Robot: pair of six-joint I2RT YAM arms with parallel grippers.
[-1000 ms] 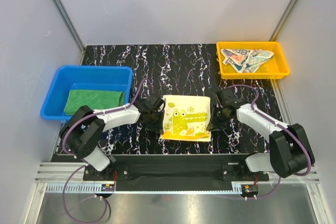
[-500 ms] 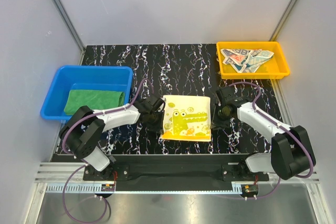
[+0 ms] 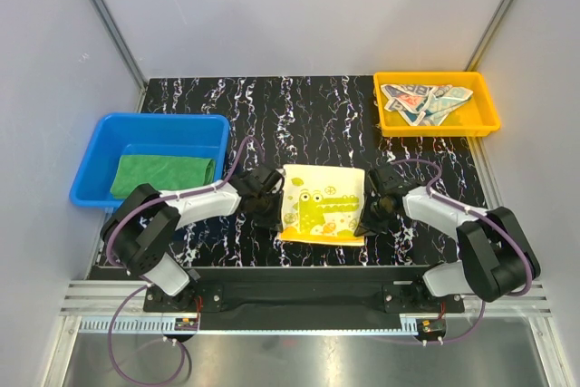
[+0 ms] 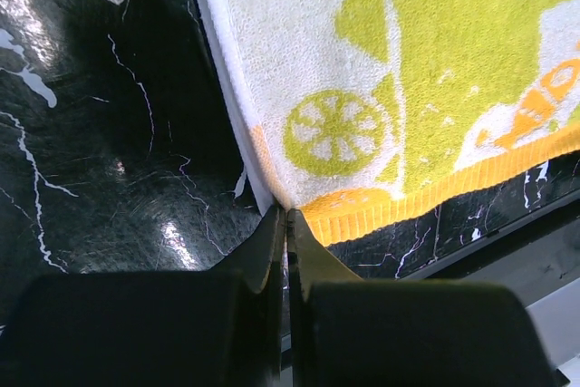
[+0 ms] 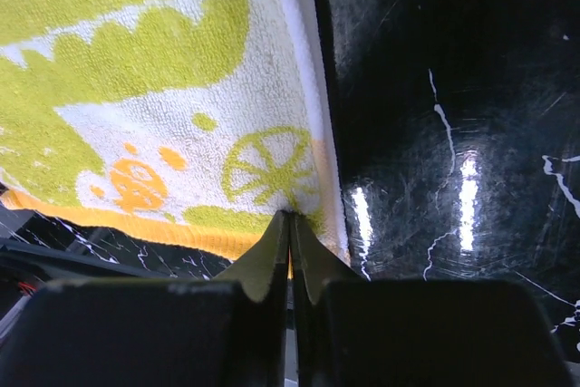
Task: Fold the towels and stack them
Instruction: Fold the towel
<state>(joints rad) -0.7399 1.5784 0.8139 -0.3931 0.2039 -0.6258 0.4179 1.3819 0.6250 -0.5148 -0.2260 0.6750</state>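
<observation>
The pale yellow crocodile towel (image 3: 322,203) lies flat at the table's near middle. My left gripper (image 3: 275,218) is shut on its near-left corner; in the left wrist view (image 4: 285,215) the jaws pinch the corner by the orange hem of the towel (image 4: 408,88). My right gripper (image 3: 365,222) is shut on the near-right corner; in the right wrist view (image 5: 290,217) the jaws are closed on the towel (image 5: 163,88) at its edge. The green towel (image 3: 163,175) lies folded in the blue bin (image 3: 163,118). The cream printed towel (image 3: 426,101) lies crumpled in the orange tray (image 3: 435,76).
The black marbled table (image 3: 308,120) runs between the blue bin at the left and the orange tray at the back right. The metal rail (image 3: 299,292) lies along the table's near edge, just in front of both grippers.
My right gripper has moved down the towel's right edge toward its near-right corner. My left gripper has barely moved. The towel lies as before.
</observation>
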